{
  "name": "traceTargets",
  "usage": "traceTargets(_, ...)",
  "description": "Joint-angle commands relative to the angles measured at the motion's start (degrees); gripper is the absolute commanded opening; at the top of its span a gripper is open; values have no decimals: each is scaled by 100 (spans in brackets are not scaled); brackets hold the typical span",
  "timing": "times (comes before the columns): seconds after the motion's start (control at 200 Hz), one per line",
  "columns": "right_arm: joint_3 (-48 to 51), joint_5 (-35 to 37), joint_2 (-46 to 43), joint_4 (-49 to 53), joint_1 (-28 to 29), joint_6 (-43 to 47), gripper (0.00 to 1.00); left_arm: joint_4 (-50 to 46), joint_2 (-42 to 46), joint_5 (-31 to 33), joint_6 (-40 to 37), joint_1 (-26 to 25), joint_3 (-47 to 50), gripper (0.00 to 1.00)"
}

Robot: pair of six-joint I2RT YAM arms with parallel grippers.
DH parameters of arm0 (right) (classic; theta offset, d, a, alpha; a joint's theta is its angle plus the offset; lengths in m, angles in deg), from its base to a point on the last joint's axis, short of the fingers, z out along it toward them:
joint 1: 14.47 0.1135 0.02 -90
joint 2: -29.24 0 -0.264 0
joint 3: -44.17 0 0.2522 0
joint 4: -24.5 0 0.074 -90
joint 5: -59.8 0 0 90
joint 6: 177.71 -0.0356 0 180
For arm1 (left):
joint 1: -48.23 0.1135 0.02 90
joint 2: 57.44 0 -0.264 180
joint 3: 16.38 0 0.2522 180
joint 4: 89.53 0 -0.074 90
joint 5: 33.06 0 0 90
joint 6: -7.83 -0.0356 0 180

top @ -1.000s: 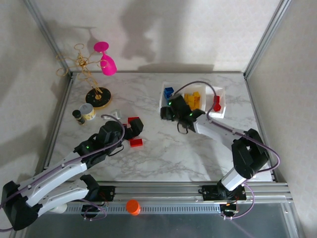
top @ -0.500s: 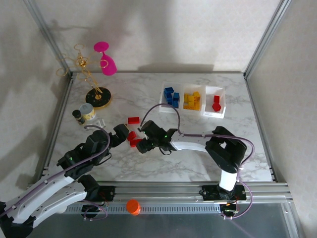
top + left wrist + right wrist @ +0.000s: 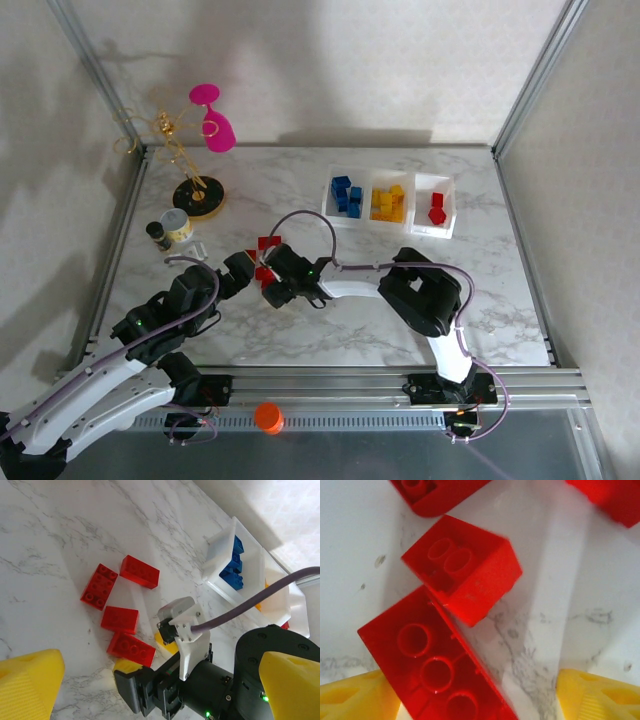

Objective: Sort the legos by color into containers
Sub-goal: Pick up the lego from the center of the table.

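Note:
Several red legos lie loose left of centre: one (image 3: 268, 243) farther back, the others by my right gripper (image 3: 268, 286). The containers (image 3: 413, 203) sit at the back right and hold blue (image 3: 345, 193), yellow (image 3: 388, 202) and red (image 3: 436, 207) bricks. In the right wrist view my right gripper (image 3: 475, 700) is open and low over the table. A long red brick (image 3: 432, 667), underside up, lies between its fingers, against the left one. A shorter red brick (image 3: 465, 572) lies just ahead. My left gripper (image 3: 240, 273) hangs open beside this cluster, its yellow fingertips (image 3: 30, 680) wide apart.
A pink goblet (image 3: 212, 120) hangs on a gold wire stand (image 3: 192, 192) at the back left. A small round tin (image 3: 177, 225) and a dark bottle (image 3: 158, 236) stand near it. An orange knob (image 3: 267, 416) sits on the front rail. Metal frame posts line both sides.
My right arm swung from the trays across to the red bricks left of centre and lowered over them. My left gripper drew back slightly toward the near left.

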Motion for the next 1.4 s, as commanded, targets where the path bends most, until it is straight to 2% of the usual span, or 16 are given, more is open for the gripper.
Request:
traceTargets(0.0, -218, 91, 239, 141, 55, 202, 74, -213, 45, 226, 156, 72, 51, 100)
traceTargets(0.32, -145, -196, 75, 136, 56, 226, 47, -139, 36, 244, 138, 80, 51, 100)
traceTargets(0.446, 13, -279, -106, 71, 55, 171, 40, -143, 27, 231, 129, 80, 32, 100)
traceTargets(0.686, 298, -323, -443, -4, 12, -21, 29, -64, 12, 167, 103, 80, -38, 100)
traceTargets(0.951, 954, -386, -1465, -14, -323, -610, 24, 231, -293, -102, -78, 80, -223, 100)
traceTargets(1.091, 1390, -283, -2281, 189, -736, -1023, 24, 657, -700, -340, -324, 84, -348, 100)
traceTargets(1.197, 1591, 8, -2817, 514, -1272, -1429, 24, 1026, -1110, -583, -515, 85, -483, 100)
traceTargets(1.337, 1678, 541, -3399, 865, -2095, -1829, 24, 1581, -1658, -899, -700, 80, -609, 100)
traceTargets(1.392, 1671, 695, -3516, 936, -2660, -1956, 25, 1871, -1828, -1026, -774, 85, -616, 100)
